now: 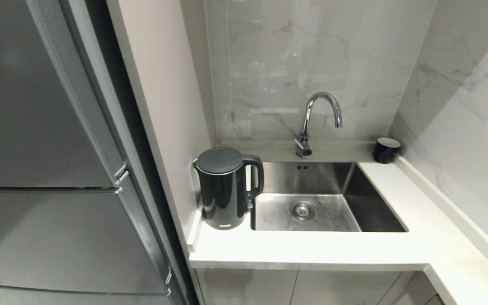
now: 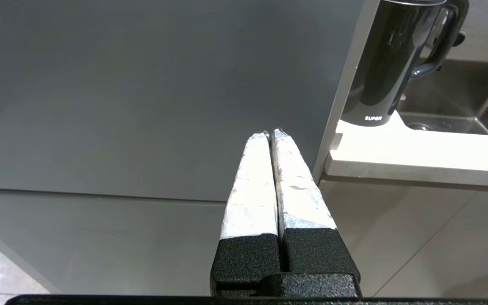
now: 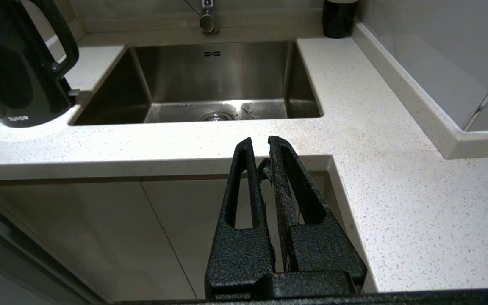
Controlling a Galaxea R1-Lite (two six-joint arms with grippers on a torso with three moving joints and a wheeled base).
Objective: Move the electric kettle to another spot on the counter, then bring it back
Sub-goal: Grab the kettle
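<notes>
- The tall glossy black cylindrical electric kettle (image 1: 226,190) with its flat lid and big loop handle stands upright on the white speckled stone surface (image 1: 303,250), in the corner against the pale side panel, just beside the left rim of the stainless steel sink (image 1: 375,203).
- Its handle faces the basin, so a grip probably has to come from the sink side.
- The left pincer (image 2: 270,134), its white-wrapped fingers pressed together, hangs below the surface edge in front of the grey refrigerator door (image 2: 121,106), holding nothing.
- The right pincer (image 3: 261,146), black fingers nearly touching and empty, sits low before the surface edge.
- Nothing has been grasped yet; the step in hand looks like the approach.
- To do it well: spread the fingers before reaching, take the handle squarely, lift straight up to keep the kettle level, and clear the chrome faucet (image 1: 318,120) and small black cup (image 1: 386,149).
</notes>
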